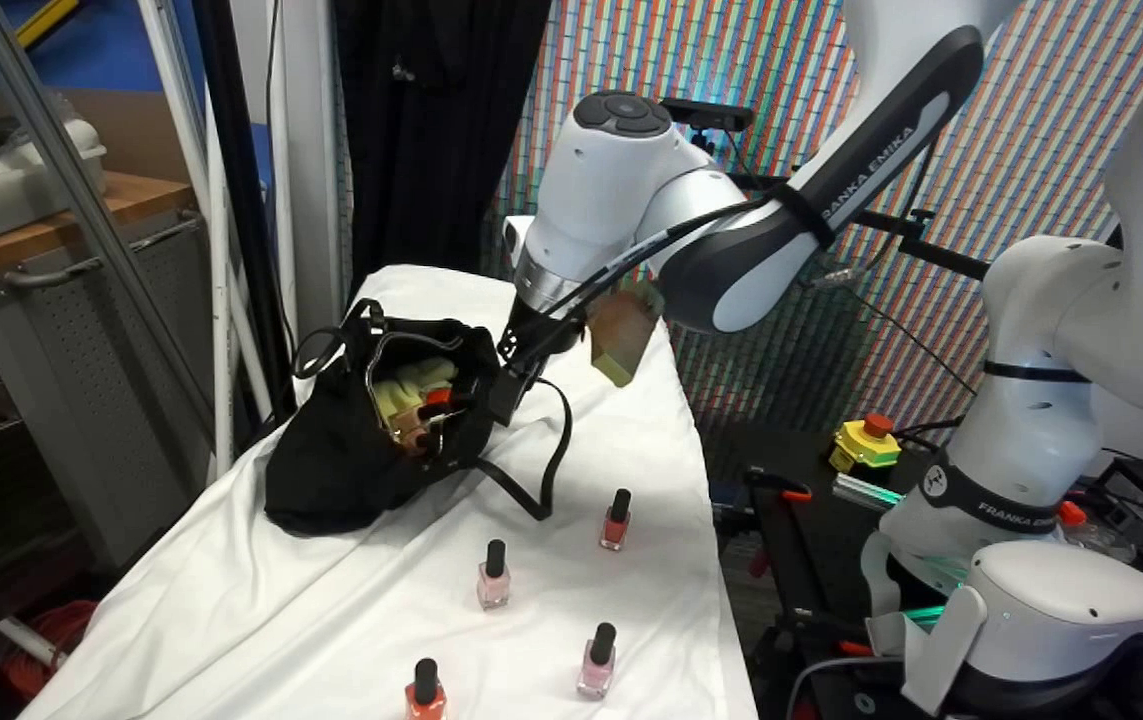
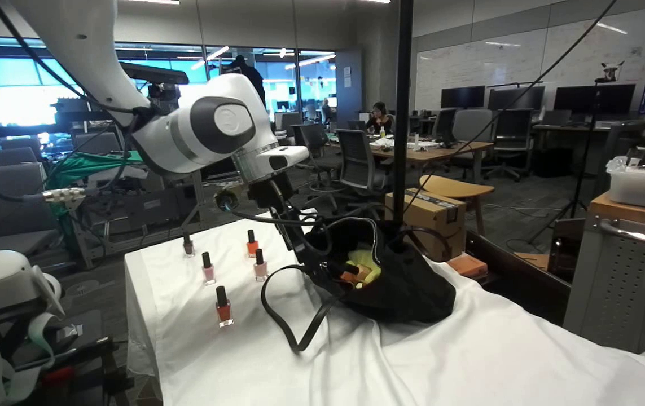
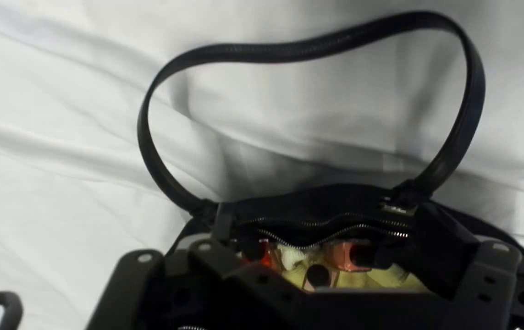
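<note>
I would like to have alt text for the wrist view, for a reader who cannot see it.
The open tool is at the mouth of a black bag, where small bottles with black caps sit among yellow filling. One strap makes a wide loop in the upper part, against wrinkled white cloth.

White-draped table (image 2: 254,372) with bag (image 2: 412,287) and bottles (image 2: 224,312)

A black handbag (image 1: 331,475) slumps sideways on a white-draped counter (image 1: 261,620), its unzipped mouth gaping and one strap (image 3: 289,52) looped outward. Inside, a red bottle (image 3: 268,256) and a peach bottle (image 3: 343,256) lie tipped on yellow-green filling (image 1: 411,385), both black-capped, a third bottle (image 3: 317,276) showing its cap between them. Five more capped bottles (image 2: 208,273), from pale pink to dark, stand upright near the bag.
</note>
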